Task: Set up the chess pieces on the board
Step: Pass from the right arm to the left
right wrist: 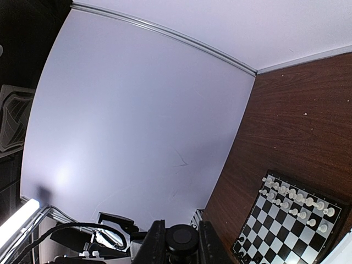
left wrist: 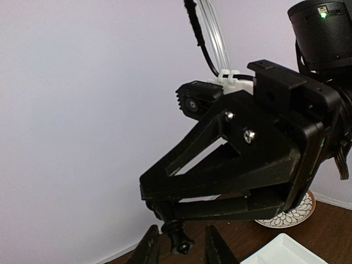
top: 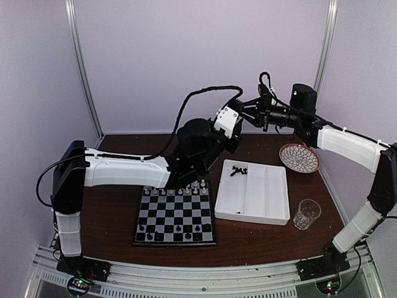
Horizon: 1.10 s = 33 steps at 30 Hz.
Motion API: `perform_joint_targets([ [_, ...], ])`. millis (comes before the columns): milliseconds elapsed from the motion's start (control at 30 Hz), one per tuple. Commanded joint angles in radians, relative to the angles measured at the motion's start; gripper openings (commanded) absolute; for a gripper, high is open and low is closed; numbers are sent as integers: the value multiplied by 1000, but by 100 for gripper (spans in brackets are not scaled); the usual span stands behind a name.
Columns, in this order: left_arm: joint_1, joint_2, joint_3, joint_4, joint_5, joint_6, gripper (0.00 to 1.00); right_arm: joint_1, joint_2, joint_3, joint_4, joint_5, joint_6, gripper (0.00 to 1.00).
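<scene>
Both grippers meet in the air above the back of the table. My right gripper [top: 247, 112] [right wrist: 181, 246] is shut on a black chess piece [right wrist: 182, 238], whose round base faces the right wrist camera. In the left wrist view that black chess piece [left wrist: 179, 240] hangs from the right gripper's tip [left wrist: 158, 204], between my left gripper's [left wrist: 182, 248] [top: 239, 123] fingers [left wrist: 148, 247], with a gap on each side. The board [top: 175, 214] lies below, white pieces [top: 186, 188] along its far rows and black pieces [top: 177, 234] in its near row.
A white divided tray [top: 267, 197] sits right of the board, with several black pieces [top: 237, 169] in its far left corner. A patterned plate [top: 299, 158] lies behind it and a clear glass [top: 306, 213] stands at its right. Walls close the back and sides.
</scene>
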Motion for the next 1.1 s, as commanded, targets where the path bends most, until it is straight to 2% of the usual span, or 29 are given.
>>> perform_joint_targets([
  [0,7,13,37,36,-11,2,28,-8,-30,-14,29,-3,1,5],
  [633,6,10,33,39,-42,4,11,-10,-30,-28,38,1,8,6],
  [700,6,-4,26,32,-48,14,8,-16,-34,-29,35,-3,2,11],
  [767,8,-27,15,8,-52,27,7,-32,-38,-28,33,-15,-7,22],
  [900,15,-112,-10,-147,-30,22,4,-98,-56,-29,29,-55,-35,45],
  [1000,24,-195,-41,-288,-9,7,2,-162,-67,-32,-27,-98,-111,50],
  [1067,37,-256,-38,-446,32,-23,2,-212,-74,-35,-93,-116,-199,52],
])
